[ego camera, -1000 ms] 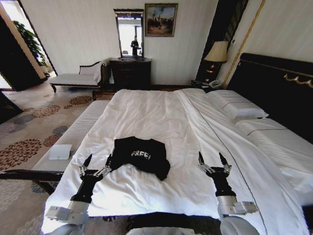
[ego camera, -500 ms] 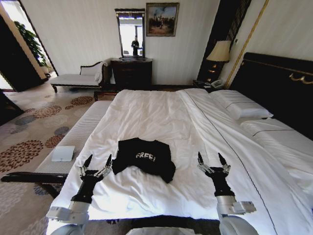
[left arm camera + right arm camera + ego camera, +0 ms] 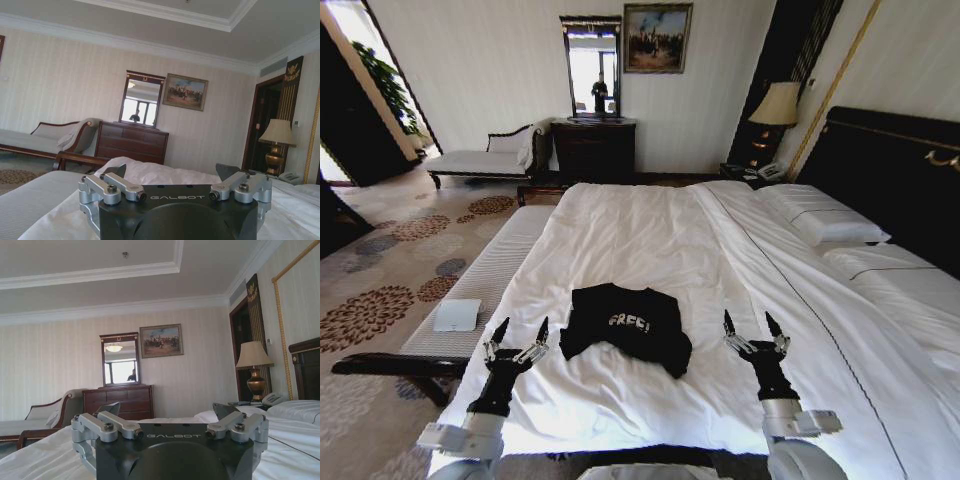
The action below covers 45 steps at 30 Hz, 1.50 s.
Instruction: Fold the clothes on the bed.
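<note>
The bed (image 3: 650, 230) takes most of the head view, with white sheets, two pillows (image 3: 825, 225) on the robot's right and a tall dark headboard (image 3: 895, 170) behind them. On the robot's left, just beside the bed, stands a long pale bench (image 3: 485, 285) with a small white flat thing (image 3: 457, 315) on its near end. Around it is a patterned carpet (image 3: 380, 290) with much open floor. Both wrist views look low over the sheets to the far wall and show the ceiling moulding (image 3: 100, 275), which the head view does not.

The black T-shirt (image 3: 628, 325) lies on the near part of the bed, about in the middle of its width, bunched and not flat. White letters on the chest read "FREE". There is free white sheet on all sides of it, and the near edge of the mattress is not far from it.

The left gripper (image 3: 518, 338) hovers near the left edge of the mattress, close to the shirt's left sleeve but apart from it, fingers spread and holding nothing. The right gripper (image 3: 752, 331) hovers on the other side, further from the shirt, fingers spread too. In each wrist view the gripper body carries the word "GALBOT" (image 3: 177, 197).

A dark dresser (image 3: 593, 150), a mirror (image 3: 587, 70), a framed painting (image 3: 657, 38) and a lamp (image 3: 779, 105) stand at the far wall.
</note>
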Tool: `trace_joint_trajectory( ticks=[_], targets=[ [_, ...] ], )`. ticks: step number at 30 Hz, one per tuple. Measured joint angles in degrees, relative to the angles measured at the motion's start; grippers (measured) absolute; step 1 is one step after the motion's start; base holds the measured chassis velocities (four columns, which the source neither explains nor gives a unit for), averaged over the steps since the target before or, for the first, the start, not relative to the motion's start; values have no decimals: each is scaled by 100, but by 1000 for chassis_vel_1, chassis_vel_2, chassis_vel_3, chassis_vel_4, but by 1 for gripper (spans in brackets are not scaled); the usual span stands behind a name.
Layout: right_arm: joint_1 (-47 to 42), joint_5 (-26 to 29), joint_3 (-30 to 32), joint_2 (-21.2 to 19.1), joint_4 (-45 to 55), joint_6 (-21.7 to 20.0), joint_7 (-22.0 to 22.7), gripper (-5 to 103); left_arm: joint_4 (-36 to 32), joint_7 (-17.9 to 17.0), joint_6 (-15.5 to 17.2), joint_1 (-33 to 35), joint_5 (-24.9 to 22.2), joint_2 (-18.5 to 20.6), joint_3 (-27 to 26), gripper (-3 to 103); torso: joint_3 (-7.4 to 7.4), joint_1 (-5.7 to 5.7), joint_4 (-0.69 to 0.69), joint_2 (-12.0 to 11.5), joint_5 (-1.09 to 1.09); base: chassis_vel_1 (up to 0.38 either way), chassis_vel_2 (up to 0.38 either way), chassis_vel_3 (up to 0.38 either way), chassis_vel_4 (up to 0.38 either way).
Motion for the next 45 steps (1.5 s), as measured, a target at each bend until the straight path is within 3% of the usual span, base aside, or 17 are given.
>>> trace_joint_trajectory(
  ticks=[11,19,24,26,29,31,32,35,37,42,45],
  targets=[
    [41,113,-54,16,-82,155,62,100,185,-40,11,-118,91,-11,89,100,0,0,0,0,1,0,0,0,0],
    [92,13,-208,40,-275,238,121,100,752,-485,166,-535,50,103,-125,100,0,-1,0,0,0,0,0,0,0],
    [161,-106,-370,74,-497,324,123,100,1318,-773,644,-831,-150,303,-121,100,0,0,0,0,0,0,0,0,0],
    [204,-159,-488,93,-626,342,140,100,1562,-910,1042,-1003,-343,421,98,100,0,0,0,0,-1,0,0,0,0],
    [236,-182,-565,96,-710,343,152,100,1694,-990,1270,-1175,-454,462,250,100,0,0,1,0,-1,0,0,0,0],
    [318,-237,-650,96,-850,350,173,100,1884,-1236,1613,-1551,-828,500,451,100,0,0,0,0,-1,0,0,0,0],
    [318,-237,-650,96,-850,350,173,100,1884,-1236,1613,-1551,-828,500,451,100,0,0,0,0,-1,0,0,0,0],
    [420,-273,-731,78,-1043,372,200,100,2125,-1707,2062,-2082,-1867,606,622,100,0,0,-1,0,0,0,0,0,0],
    [438,-274,-738,72,-1079,384,204,100,2175,-1757,2122,-2154,-2031,619,651,100,0,0,-1,0,0,0,0,0,0],
    [602,-247,-759,21,-1395,445,273,100,2614,-2084,2529,-2837,-3157,499,807,100,0,0,0,0,0,0,0,0,0],
    [657,-233,-755,12,-1514,456,295,100,2859,-2150,2572,-3122,-3187,420,911,100,0,0,0,0,0,0,0,0,0]
  ],
)
